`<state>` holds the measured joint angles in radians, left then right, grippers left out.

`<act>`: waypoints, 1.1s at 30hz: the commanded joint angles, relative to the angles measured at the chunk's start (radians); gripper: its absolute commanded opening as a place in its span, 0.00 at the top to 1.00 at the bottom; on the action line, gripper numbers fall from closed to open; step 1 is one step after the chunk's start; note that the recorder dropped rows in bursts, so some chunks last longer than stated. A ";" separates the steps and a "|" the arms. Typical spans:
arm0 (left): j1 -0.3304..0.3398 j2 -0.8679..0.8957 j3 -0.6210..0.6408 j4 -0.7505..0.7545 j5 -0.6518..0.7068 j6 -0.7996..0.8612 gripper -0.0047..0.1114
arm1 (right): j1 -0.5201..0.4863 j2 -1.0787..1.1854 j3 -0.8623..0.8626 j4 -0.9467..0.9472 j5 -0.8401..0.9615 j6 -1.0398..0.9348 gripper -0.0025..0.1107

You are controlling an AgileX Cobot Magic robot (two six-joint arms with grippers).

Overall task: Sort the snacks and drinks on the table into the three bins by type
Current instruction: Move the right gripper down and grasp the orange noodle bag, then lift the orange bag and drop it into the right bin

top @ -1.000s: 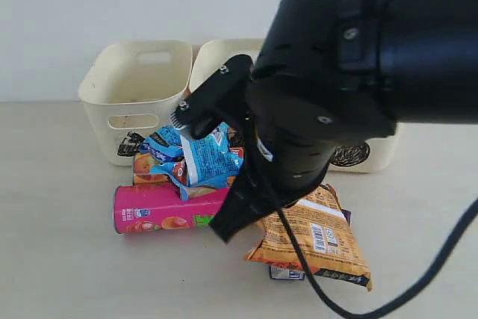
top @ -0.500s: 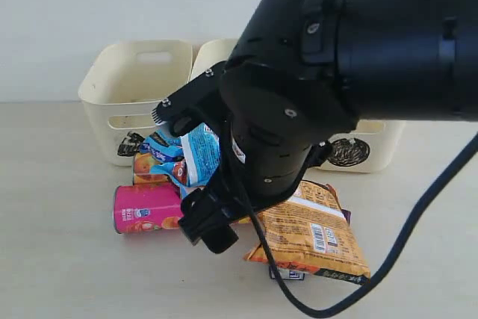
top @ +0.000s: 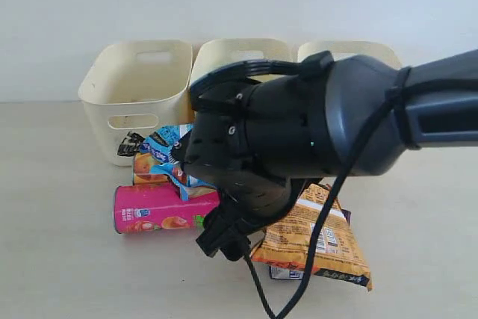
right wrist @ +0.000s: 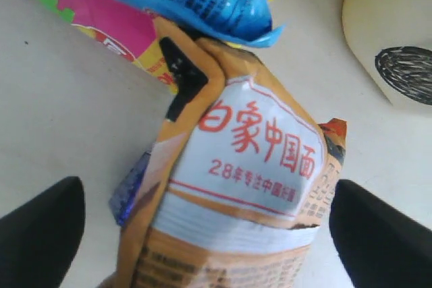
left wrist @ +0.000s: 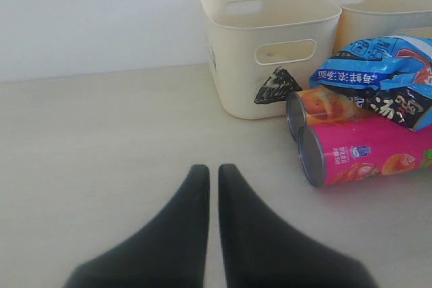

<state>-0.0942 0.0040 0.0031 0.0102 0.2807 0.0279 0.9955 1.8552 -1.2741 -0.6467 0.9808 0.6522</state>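
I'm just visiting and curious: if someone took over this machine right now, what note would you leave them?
Left claw: shut, empty, over bare table.
Right claw: open, straddling the orange bag, not gripping.
Pink can, yellow-orange can and blue bag lie piled in front of the bins; a carton corner peeks from under the orange bag.
Done: no item visibly binned.
Left: sort all of it.
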 commanded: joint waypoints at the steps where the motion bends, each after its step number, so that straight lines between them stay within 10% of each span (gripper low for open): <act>1: 0.003 -0.004 -0.003 0.003 -0.002 -0.009 0.93 | 0.000 0.013 -0.007 -0.030 0.034 0.030 0.20; 7: 0.003 -0.004 -0.003 0.003 -0.002 -0.009 0.93 | -0.022 0.014 -0.007 -0.001 0.057 0.030 0.26; 19: 0.003 -0.004 -0.003 0.003 -0.002 -0.009 0.93 | -0.050 0.014 -0.007 0.076 0.059 -0.091 0.98; 33: 0.003 -0.004 -0.003 0.003 -0.002 -0.009 0.93 | -0.048 -0.126 -0.007 0.074 0.177 -0.222 0.98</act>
<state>-0.0942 0.0040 0.0031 0.0102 0.2807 0.0279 0.9528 1.7794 -1.2741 -0.5623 1.1283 0.4596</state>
